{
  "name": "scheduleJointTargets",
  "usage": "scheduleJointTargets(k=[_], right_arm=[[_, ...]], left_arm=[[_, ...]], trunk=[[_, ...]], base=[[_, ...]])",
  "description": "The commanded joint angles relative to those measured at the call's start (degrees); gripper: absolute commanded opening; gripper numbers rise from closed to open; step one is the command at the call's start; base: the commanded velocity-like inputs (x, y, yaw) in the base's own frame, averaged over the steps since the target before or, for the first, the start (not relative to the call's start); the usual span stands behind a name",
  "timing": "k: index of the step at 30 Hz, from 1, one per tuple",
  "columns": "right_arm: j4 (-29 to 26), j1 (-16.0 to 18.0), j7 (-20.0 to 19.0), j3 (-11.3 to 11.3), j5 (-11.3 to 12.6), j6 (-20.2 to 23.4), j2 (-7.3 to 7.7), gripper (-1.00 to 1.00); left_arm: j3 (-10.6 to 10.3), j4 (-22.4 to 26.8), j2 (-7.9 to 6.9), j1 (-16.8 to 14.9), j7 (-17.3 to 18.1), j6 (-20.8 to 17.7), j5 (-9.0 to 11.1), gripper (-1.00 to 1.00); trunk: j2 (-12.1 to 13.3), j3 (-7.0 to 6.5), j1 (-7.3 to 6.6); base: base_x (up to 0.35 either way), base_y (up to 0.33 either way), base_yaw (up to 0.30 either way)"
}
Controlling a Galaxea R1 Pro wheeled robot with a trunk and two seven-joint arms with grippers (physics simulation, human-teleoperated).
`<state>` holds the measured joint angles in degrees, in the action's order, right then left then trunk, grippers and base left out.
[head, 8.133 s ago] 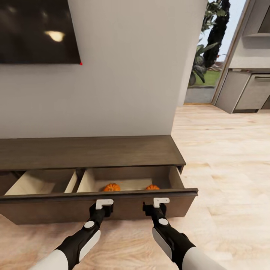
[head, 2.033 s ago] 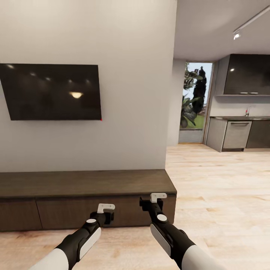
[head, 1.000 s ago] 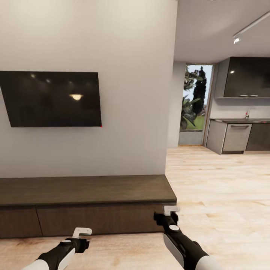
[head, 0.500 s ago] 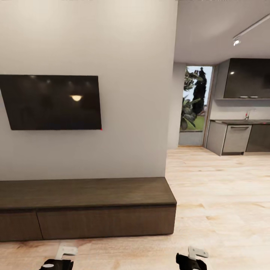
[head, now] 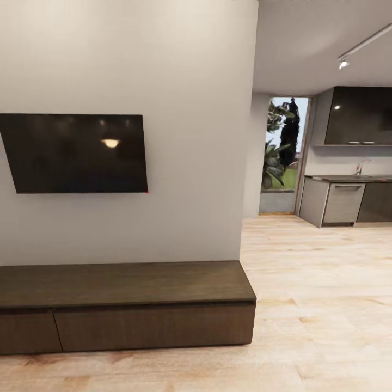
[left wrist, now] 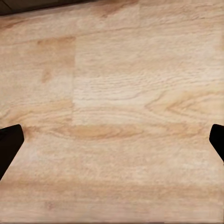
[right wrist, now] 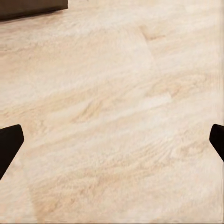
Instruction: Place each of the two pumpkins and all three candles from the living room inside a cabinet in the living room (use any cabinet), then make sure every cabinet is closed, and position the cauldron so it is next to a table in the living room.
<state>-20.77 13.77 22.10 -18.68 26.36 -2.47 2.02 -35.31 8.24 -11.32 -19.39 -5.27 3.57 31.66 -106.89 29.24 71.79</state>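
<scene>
Sitting low against the white wall [head: 190, 109]: the cabinet [head: 125, 305], long and dark brown, its flat fronts lying flush and closed, with one thin seam dividing the shorter front from the longer one. Nothing resting on its top. Hanging on the wall directly above the cabinet: a black television [head: 76, 153], reflecting a ceiling light. Spreading out from the cabinet's foot and away past its end: pale wood plank floor [head: 316, 283]. Beyond the cabinet's end, further back, opening onto a kitchen area with grey lower units [head: 343, 201] and a dark upper cupboard [head: 356, 115], plus a tall glazed door [head: 283, 155] showing greenery outside.

Hovering over bare floor in the left wrist view: left gripper [left wrist: 112, 140], dark fingertips [left wrist: 9, 144] standing spread wide at opposite edges, gripping nothing; a dark strip at one corner, possibly the cabinet's base, though too little showing to be sure. Pointing at the same pale planks: right gripper [right wrist: 112, 140], fingertips [right wrist: 9, 142] likewise parted wide and empty, with a dark brown corner of the cabinet [right wrist: 32, 7] just showing nearby.
</scene>
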Motion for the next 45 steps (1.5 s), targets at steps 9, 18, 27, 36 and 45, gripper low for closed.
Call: scheduleJointTargets(k=[9,18,27,36,45], right_arm=[[4.9,0.0,0.2,-0.5,0.6,-0.7,0.06,1.00],[7.2,0.0,0.2,-0.6,0.5,-0.8,-0.01,1.00],[9.0,0.0,0.2,-0.5,0.6,-0.8,0.15,1.00],[10.0,0.0,0.2,-0.5,0.6,-0.8,-0.14,1.00],[12.4,0.0,0.2,-0.5,0.6,-0.9,0.22,1.00]], left_arm=[[-0.7,-1.6,0.29,0.4,-0.3,0.3,0.1,1.00],[-0.7,-2.8,0.08,0.5,-0.3,0.4,0.0,1.00],[-0.7,-3.0,0.15,2.6,-0.3,1.0,0.0,1.00],[-0.7,-3.1,0.15,3.1,-0.3,1.2,0.0,1.00],[-0.7,-3.1,0.15,5.1,-0.3,1.7,0.1,1.00]], trunk=[[3.6,-1.56,-1.99],[7.2,-3.17,-3.97],[10.8,-4.79,-5.94],[14.4,-6.40,-7.92],[18.0,-8.02,-9.90]], base=[[0.000,0.000,0.000],[0.000,0.000,0.000],[0.000,0.000,0.000],[0.000,0.000,0.000],[0.000,0.000,0.000]])
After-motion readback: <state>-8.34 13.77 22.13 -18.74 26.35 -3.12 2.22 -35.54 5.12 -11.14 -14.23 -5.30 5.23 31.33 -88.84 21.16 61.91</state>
